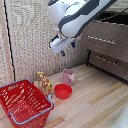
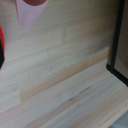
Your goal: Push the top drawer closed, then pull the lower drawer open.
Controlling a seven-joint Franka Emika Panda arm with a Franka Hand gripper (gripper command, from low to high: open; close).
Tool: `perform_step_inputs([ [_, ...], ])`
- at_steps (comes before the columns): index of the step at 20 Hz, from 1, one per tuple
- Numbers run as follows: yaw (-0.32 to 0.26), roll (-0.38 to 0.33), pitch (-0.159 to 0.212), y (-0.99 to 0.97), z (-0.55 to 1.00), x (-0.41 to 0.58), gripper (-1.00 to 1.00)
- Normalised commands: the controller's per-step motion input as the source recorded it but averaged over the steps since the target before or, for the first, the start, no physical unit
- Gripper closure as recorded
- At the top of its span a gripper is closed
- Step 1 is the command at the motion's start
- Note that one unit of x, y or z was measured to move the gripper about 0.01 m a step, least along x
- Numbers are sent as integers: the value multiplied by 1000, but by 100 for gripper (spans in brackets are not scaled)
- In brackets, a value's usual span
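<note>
At the exterior view's right stands the brown wooden cabinet. Its top drawer point(image 1: 106, 40) sticks out, dark inside above its front, with a thin bar handle point(image 1: 102, 39). Below it the lower drawer point(image 1: 111, 63) sits further back, with its own bar handle point(image 1: 107, 60). My gripper point(image 1: 67, 48) hangs in the air off the top drawer's corner, toward the exterior view's left, touching neither drawer. Its blue fingertips point(image 1: 62, 52) stand apart with nothing between them. The wrist view shows the wooden floor and a dark cabinet edge point(image 2: 117, 45); a fingertip appears at the left edge there.
On the wooden floor below the gripper are a pink cup point(image 1: 68, 76) point(image 2: 29, 12), a red bowl point(image 1: 63, 91), a yellow-brown toy point(image 1: 45, 83) and a red basket point(image 1: 24, 102). A woven screen point(image 1: 35, 35) backs the scene.
</note>
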Motion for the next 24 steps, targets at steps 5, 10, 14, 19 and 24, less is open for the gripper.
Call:
perform_step_inputs([
  [5,112,-375,39,20,27,2,-100],
  [10,112,-375,34,21,33,11,-100],
  [14,83,-375,24,61,108,152,-100],
  [19,59,-356,17,111,230,227,-100],
  [24,52,-325,1,38,309,69,-100],
])
